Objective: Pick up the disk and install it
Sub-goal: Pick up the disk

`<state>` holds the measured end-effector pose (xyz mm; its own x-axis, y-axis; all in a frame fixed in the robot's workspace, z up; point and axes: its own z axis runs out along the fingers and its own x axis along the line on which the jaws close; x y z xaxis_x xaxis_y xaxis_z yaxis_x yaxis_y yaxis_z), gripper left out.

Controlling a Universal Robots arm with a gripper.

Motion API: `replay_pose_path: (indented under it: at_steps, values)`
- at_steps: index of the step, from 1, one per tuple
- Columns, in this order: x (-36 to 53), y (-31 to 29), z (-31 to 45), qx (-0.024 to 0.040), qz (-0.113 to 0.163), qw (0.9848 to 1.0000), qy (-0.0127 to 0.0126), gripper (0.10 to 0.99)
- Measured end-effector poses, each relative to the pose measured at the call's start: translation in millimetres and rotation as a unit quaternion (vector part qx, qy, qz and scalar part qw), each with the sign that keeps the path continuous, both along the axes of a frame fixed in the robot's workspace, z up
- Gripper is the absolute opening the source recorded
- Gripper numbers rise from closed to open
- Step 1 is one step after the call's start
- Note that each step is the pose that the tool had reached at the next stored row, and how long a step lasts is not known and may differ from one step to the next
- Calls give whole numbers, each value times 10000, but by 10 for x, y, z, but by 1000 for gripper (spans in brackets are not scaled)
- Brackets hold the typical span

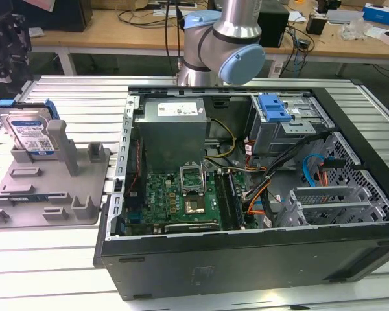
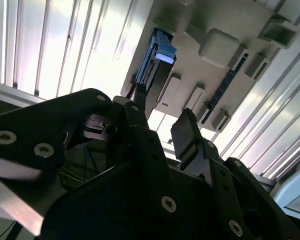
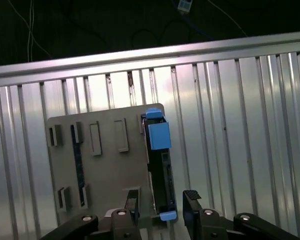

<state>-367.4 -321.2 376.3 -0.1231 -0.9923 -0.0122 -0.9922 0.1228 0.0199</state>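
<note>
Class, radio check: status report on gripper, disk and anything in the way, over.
Gripper open, above disk, not touching. Disk upright in grey holder, outside computer case. Holder post close beside disk.

A ribbed silver aluminium surface (image 1: 65,97) of long parallel slotted rails spreads across the exterior view, pale and evenly lit. Behind it runs a light wooden bench (image 1: 117,29) on white metal legs (image 1: 68,63), strewn with black cables (image 1: 146,16). A blue-and-white box (image 1: 382,13) lies on it toward the exterior view's right. The space under the bench is dark. In the second wrist view strong light glares white off the surface, and in the first wrist view a dark area (image 3: 90,30) lies beyond its edge.
</note>
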Motion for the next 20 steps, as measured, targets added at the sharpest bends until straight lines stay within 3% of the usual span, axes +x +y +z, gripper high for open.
replay_pose_path:
  at_steps: [4, 10, 14, 20]
  values:
    - [-102, 71, -20, -32, 14, 10000, -1, 482]
    - [-143, 77, -54, -42, 275, 9996, -1, 482]
    - [-149, 79, -76, -43, 527, 9986, -3, 482]
    - [-169, 79, -79, -43, 542, 9985, -4, 482]
